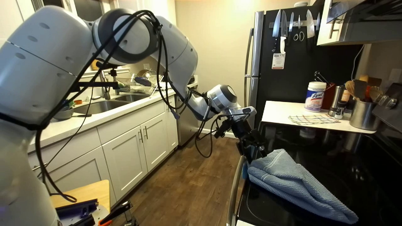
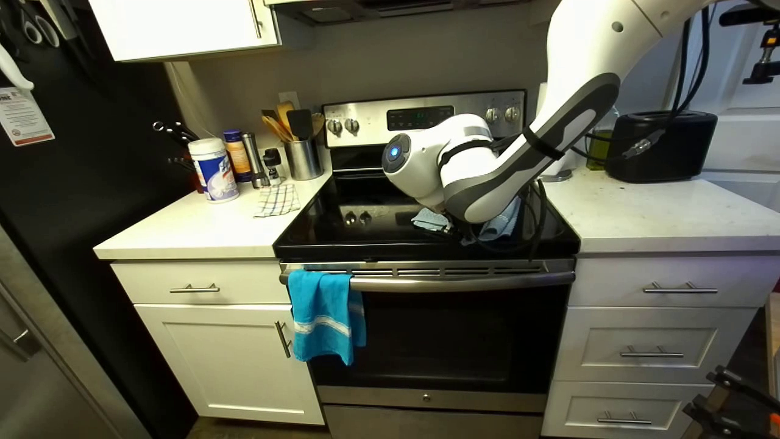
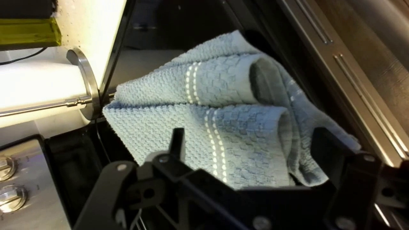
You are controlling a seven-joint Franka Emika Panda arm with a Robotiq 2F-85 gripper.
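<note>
A light blue towel (image 3: 243,143) with pale stripes lies folded and layered on the black glass stovetop (image 1: 345,157). In the wrist view my gripper (image 3: 249,132) stands open, its fingers (image 3: 177,142) wide apart over the towel's loose folded end. In an exterior view the gripper (image 1: 257,156) points down at the near corner of the towel (image 1: 292,185), close to the stove's front edge. Whether the fingertips touch the cloth I cannot tell. The arm hides the gripper and much of the towel (image 2: 501,224) in an exterior view.
A turquoise towel (image 2: 326,317) hangs on the oven handle (image 2: 463,284). A wipes canister (image 2: 213,171) and a utensil holder (image 2: 303,160) stand on the counter beside the stove. A paper towel roll (image 3: 38,86) stands past the stove's other side. A range hood (image 1: 373,22) juts out above.
</note>
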